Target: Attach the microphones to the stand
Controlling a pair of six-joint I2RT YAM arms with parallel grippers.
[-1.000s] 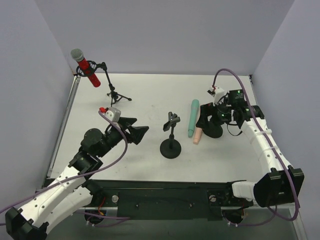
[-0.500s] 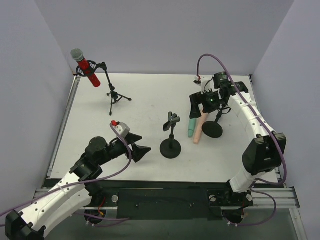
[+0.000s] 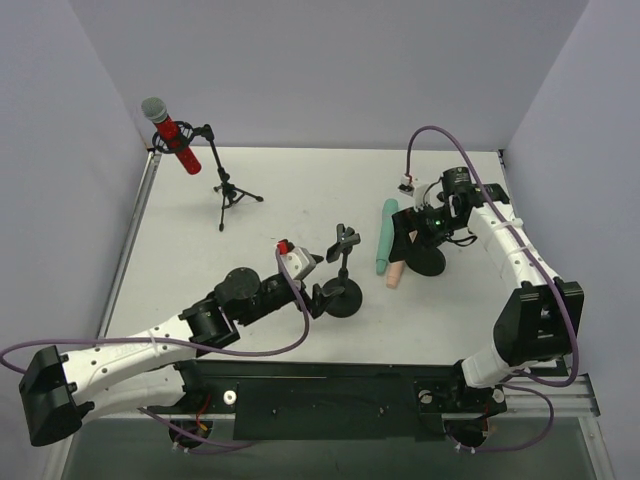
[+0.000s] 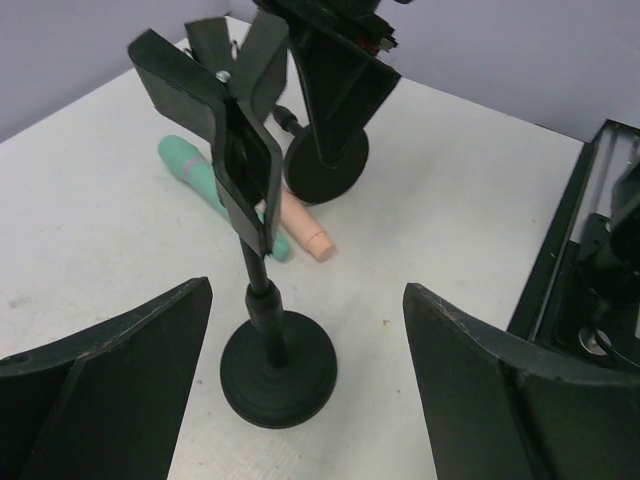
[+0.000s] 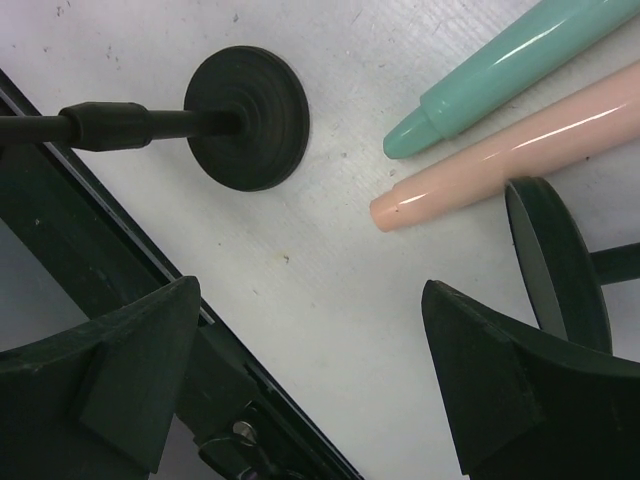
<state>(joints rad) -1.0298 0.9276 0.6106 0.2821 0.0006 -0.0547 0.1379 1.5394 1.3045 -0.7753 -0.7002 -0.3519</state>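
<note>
- Red microphone (image 3: 170,135)?
- Held on the tripod stand (image 3: 228,190), far left.
- Other 2?
- Mint-green microphone (image 3: 384,235) and peach-pink microphone (image 3: 396,272) lie side by side on the table (image 3: 300,190). Right gripper (image 5: 310,290) above them, fingers apart, empty. Left gripper (image 4: 307,288) spread wide, facing the clip stand (image 4: 265,330).

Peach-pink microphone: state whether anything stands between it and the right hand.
Nothing visible does. The open right hand hangs over the peach-pink microphone; a black stand base sits close beside it.
</note>
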